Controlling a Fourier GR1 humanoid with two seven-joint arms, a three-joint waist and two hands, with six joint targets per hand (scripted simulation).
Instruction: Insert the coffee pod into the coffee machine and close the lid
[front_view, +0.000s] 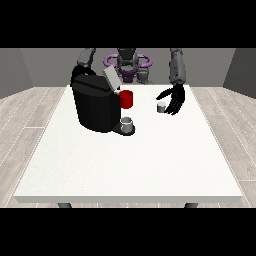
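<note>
A black coffee machine (94, 106) stands on the white table (130, 165) at the view's left, its grey lid (111, 78) raised and tilted. A small grey cup (127, 123) sits on its drip base. Above it is the machine's red pod holder. The small grey coffee pod (161, 107) rests on the table right of the pod holder. The hand at the view's right (175, 100) hangs just beside the pod, fingers spread and pointing down, thumb reaching toward the pod without holding it. The other arm goes behind the machine and its hand is hidden.
The table's front half spreads wide toward the camera. The robot's torso (127, 62) stands behind the far edge. Wooden floor surrounds the table.
</note>
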